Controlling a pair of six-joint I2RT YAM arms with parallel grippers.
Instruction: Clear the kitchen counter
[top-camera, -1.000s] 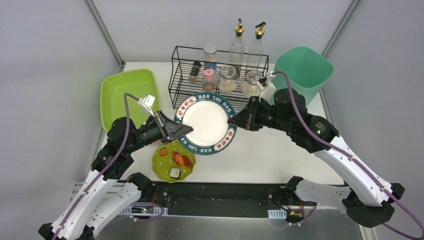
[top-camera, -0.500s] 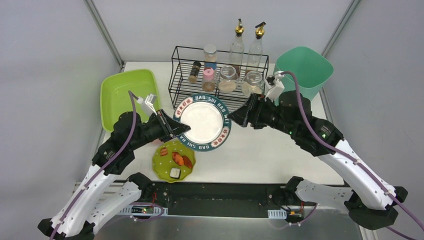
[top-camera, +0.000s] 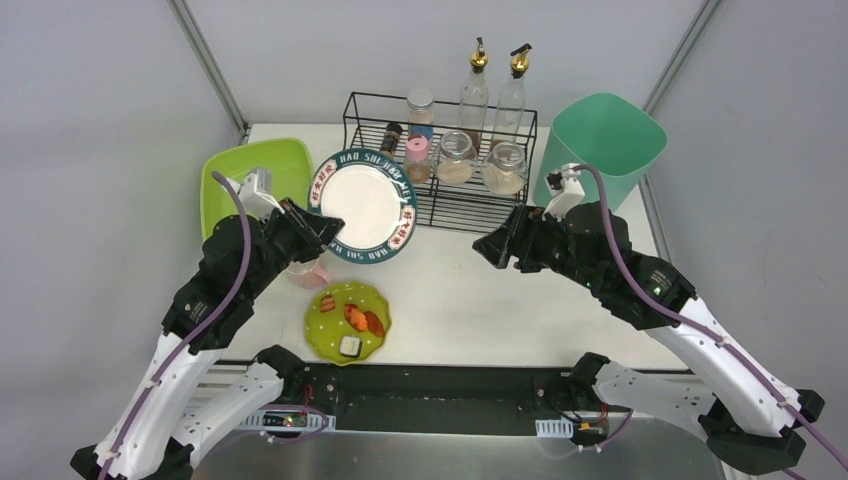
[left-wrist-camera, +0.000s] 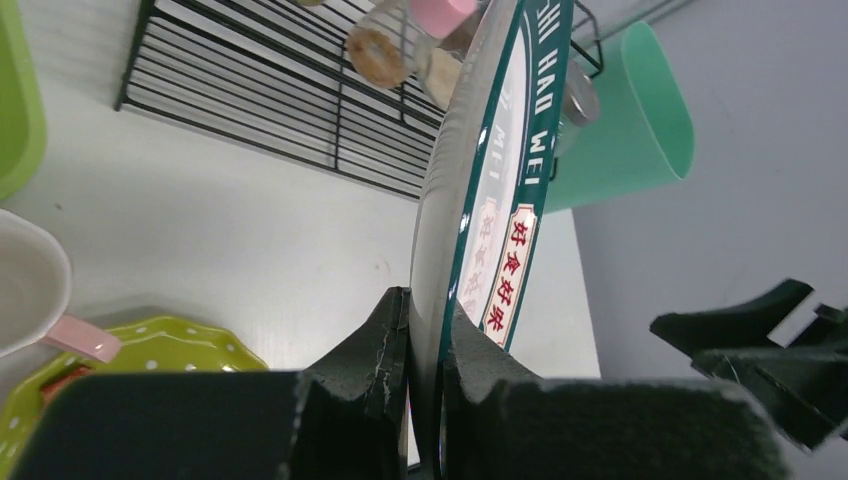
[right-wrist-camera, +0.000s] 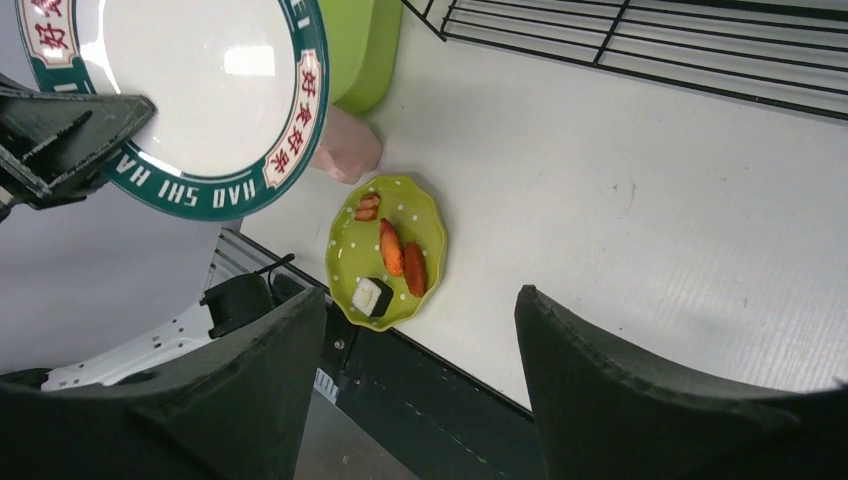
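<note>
Transfer step: left gripper pinches the plate by its rim, right gripper wide and empty; the plate is best lowered gently into the green tub at the far-left corner of the counter.

Pinching green-rimmed plate by its near rim with left gripper, jaws closed tight on it. Holding it nearly edge-on over white kitchen counter. Showing black wire rack behind, mint bin past the plate, pink cup and lime dotted dish lower left
</note>
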